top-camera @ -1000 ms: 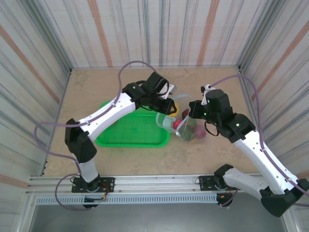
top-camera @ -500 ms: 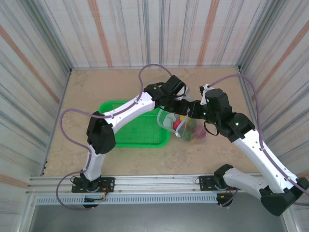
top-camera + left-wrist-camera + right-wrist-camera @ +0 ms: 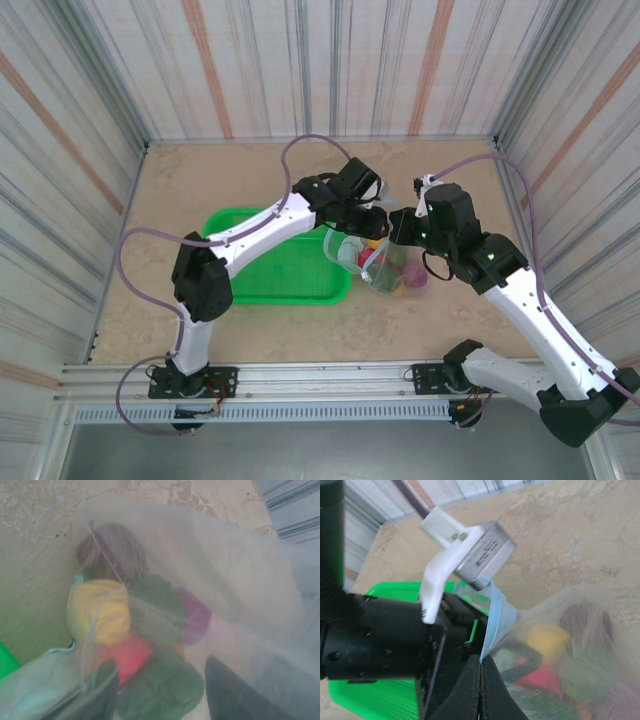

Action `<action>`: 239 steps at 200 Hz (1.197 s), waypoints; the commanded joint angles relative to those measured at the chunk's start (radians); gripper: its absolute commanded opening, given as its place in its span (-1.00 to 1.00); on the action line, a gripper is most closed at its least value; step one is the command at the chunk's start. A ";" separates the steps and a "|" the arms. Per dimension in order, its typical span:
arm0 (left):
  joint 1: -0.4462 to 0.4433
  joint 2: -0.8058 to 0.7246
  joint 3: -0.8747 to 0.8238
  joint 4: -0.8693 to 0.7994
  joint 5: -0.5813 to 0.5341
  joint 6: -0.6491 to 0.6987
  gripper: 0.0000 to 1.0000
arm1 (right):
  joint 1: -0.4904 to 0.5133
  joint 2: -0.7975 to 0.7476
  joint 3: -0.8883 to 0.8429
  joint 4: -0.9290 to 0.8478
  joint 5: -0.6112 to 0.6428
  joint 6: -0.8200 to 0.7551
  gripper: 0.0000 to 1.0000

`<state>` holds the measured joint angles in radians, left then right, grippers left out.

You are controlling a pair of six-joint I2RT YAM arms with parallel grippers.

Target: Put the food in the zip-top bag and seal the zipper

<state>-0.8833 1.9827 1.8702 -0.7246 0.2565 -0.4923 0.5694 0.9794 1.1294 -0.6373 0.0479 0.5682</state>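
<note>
While right hand [image 3: 480, 679] grips zipper [image 3: 495, 617], bag [image 3: 347, 253] opens leftward

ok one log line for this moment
food in zip-top bag | right pincer shut on zipper | left pincer open at bag

Reference: zip-top bag [image 3: 392, 272], lying on the table [image 3: 230, 175].
- Food [image 3: 398, 268]: heaped inside the bag.
- Basket [image 3: 270, 299]: just left of the bag, right rim meeting the bag's left edge.
- Left gripper [image 3: 160, 667]: at the bag's far-left side, fingers apart.
- Right gripper [image 3: 480, 664]: at the bag's far side, pinching the zipper [image 3: 496, 611].
</note>
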 commanded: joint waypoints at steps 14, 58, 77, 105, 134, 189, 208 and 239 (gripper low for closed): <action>-0.004 -0.116 -0.069 0.017 -0.009 0.027 -0.43 | -0.009 -0.013 -0.008 0.005 0.002 0.007 -1.00; -0.003 -0.203 -0.139 -0.007 -0.045 0.062 -0.52 | -0.010 -0.013 -0.003 -0.007 0.010 0.007 -1.00; 0.012 -0.282 -0.195 -0.010 -0.058 0.087 -0.42 | -0.011 -0.018 -0.005 -0.012 0.018 0.001 -1.00; 0.098 -0.424 -0.326 -0.010 -0.050 0.081 -0.18 | -0.012 -0.018 -0.010 -0.009 0.021 -0.003 -1.00; 0.214 -0.540 -0.437 -0.101 -0.155 0.068 0.27 | -0.013 -0.012 -0.008 -0.005 0.012 -0.009 -1.00; 0.383 -0.504 -0.514 -0.283 -0.405 0.108 0.73 | -0.013 -0.002 0.000 -0.010 0.003 -0.017 -1.00; 0.435 -0.439 -0.515 -0.328 -0.472 0.118 0.74 | -0.012 -0.005 -0.005 -0.006 0.003 -0.017 -1.00; 0.500 -0.365 -0.535 -0.305 -0.473 0.113 0.73 | -0.011 0.002 -0.007 -0.002 -0.010 -0.015 -1.00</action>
<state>-0.4160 1.5784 1.3533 -0.9939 -0.1547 -0.3962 0.5621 0.9794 1.1275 -0.6373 0.0505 0.5678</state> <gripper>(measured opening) 0.868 0.049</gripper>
